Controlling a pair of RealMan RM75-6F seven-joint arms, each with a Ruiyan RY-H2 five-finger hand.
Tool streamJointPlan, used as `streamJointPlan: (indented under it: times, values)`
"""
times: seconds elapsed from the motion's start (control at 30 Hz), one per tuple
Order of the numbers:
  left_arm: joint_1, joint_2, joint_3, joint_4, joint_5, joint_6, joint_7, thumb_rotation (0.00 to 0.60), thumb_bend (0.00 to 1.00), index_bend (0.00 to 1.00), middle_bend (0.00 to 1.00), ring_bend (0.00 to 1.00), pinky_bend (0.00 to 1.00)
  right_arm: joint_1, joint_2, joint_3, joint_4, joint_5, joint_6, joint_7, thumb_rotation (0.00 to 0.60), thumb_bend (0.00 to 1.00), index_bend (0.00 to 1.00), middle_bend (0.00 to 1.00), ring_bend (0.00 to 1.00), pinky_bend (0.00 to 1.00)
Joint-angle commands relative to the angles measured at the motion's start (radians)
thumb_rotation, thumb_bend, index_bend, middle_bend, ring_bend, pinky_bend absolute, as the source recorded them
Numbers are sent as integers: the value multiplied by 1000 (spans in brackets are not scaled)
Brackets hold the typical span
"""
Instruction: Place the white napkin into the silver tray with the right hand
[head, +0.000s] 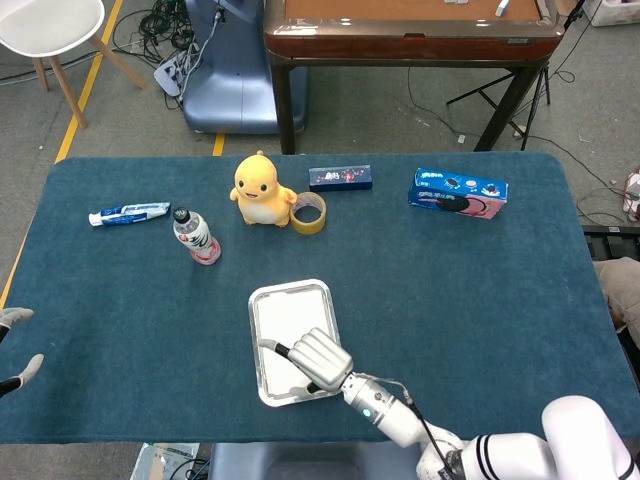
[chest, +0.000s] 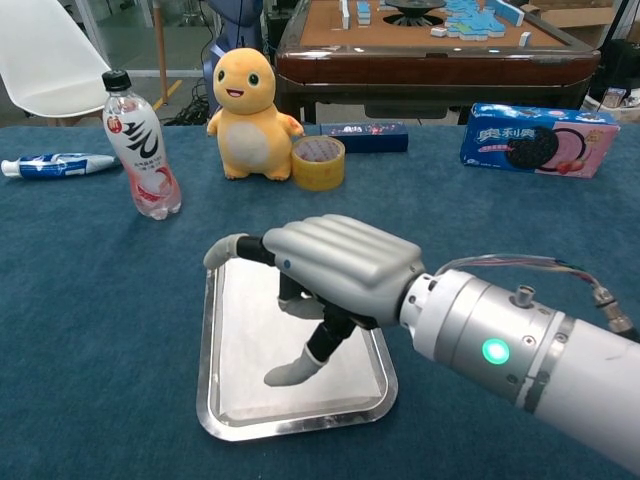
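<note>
The white napkin (head: 285, 318) (chest: 248, 335) lies flat inside the silver tray (head: 254, 345) (chest: 209, 345) near the table's front edge. My right hand (head: 318, 360) (chest: 340, 265) hovers over the tray's near right part with its fingers spread, holding nothing; the thumb points down toward the napkin. The palm hides part of the napkin and tray. My left hand (head: 16, 345) shows only as two spread fingertips at the far left edge of the head view, with nothing in them.
A pink drink bottle (chest: 140, 145), a yellow plush toy (chest: 247, 100), a tape roll (chest: 318, 162), a dark blue box (chest: 362, 136) and a cookie box (chest: 540, 138) stand behind the tray. A toothpaste tube (chest: 55, 165) lies at far left.
</note>
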Motion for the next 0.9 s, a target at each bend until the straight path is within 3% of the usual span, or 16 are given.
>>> streamJointPlan:
  times: [0.03, 0.27, 0.33, 0.47, 0.6, 0.7, 0.8, 0.9]
  values:
    - [0, 0, 1, -1, 0, -1, 0, 600, 224, 284, 289, 220, 420, 0, 5, 1, -5, -1, 4, -4, 600, 0, 177, 1000, 1000, 1000]
    - [0, 0, 1, -1, 1, -1, 0, 600, 224, 284, 290, 221, 420, -19, -1, -5, 49, -60, 88, -71, 600, 0, 188, 1000, 1000, 1000]
    - [0, 1, 1, -3, 2, 0, 1, 600, 224, 284, 290, 221, 420, -25, 4, -8, 63, -76, 110, -101, 600, 0, 260, 1000, 1000, 1000]
    - [1, 1, 2, -2, 3, 1, 2, 600, 224, 284, 290, 221, 420, -43, 42, -7, 47, -69, 129, -191, 600, 0, 517, 1000, 1000, 1000]
    - [0, -1, 4, -4, 7, 1, 9, 600, 224, 284, 290, 221, 420, -63, 113, -3, -20, -31, 127, -287, 600, 0, 564, 976, 994, 1000]
    - [0, -2, 6, -7, 10, 1, 16, 600, 224, 284, 290, 221, 420, -82, 172, -5, -79, 10, 127, -369, 600, 0, 564, 888, 936, 1000]
    - [2, -2, 9, -12, 15, 4, 24, 600, 224, 284, 290, 221, 420, -101, 241, -18, -135, 54, 122, -475, 600, 0, 503, 720, 795, 996]
    - [3, -3, 12, -14, 28, 11, 30, 600, 224, 284, 290, 221, 420, -123, 314, -32, -197, 108, 125, -564, 600, 0, 413, 537, 604, 862]
